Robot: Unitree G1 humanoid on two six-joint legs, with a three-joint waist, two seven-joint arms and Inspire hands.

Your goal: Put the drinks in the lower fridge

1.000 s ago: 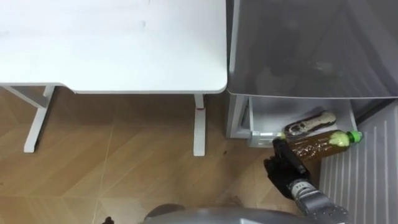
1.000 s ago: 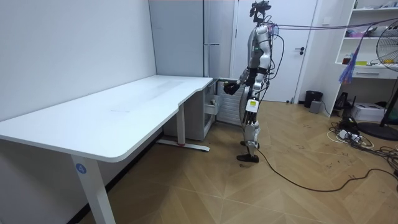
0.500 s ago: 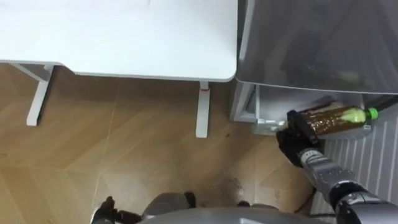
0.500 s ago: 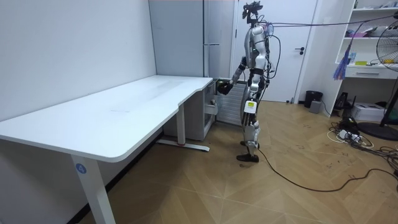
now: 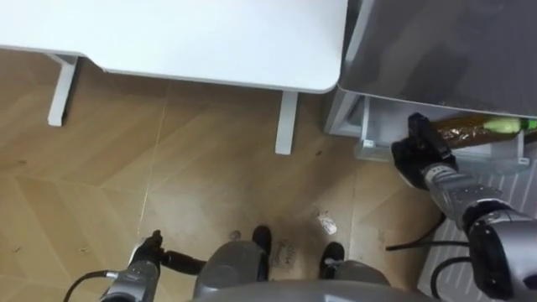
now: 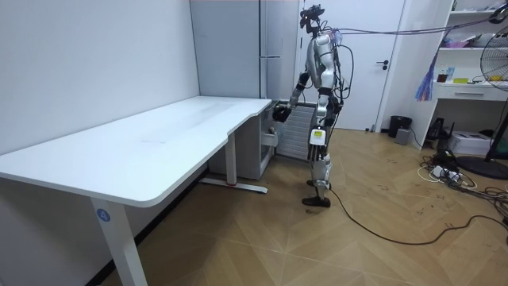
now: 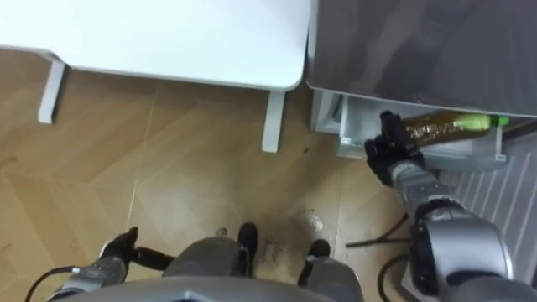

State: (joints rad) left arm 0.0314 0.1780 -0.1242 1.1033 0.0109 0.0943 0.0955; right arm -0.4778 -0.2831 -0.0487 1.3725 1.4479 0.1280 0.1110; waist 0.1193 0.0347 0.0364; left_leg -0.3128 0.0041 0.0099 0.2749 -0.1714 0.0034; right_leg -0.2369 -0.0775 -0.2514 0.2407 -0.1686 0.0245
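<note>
My right hand [image 5: 422, 155] is out in front of me, its dark fingers curled round the base end of the amber drink bottle [image 5: 474, 127]. The hand covers that end, so I can't see just how the grip sits. From the hand, the bottle runs sideways, further out to my right. It lies over the open lower drawer [image 5: 367, 144], and whether it touches the drawer's floor I cannot tell. The grey body of the fridge [image 5: 453, 50] overhangs just beyond the hand and hides the bottle's far side and most of the drawer's inside. The green cap [image 7: 500, 122] peeks out at the end away from the hand, close under that overhang. On the near side of the bottle, a ribbed white panel [image 7: 495, 197] is cut off by the frame's edge.

The white desk [image 5: 210, 33] is beyond the hand and to its left, with its top cropped.

My left hand [image 5: 144, 254] hangs low at my side, well apart from the drawer; it is small and dark, and it is open.

In the room view I stand upright beside the fridge, right arm reaching towards the drawer.
</note>
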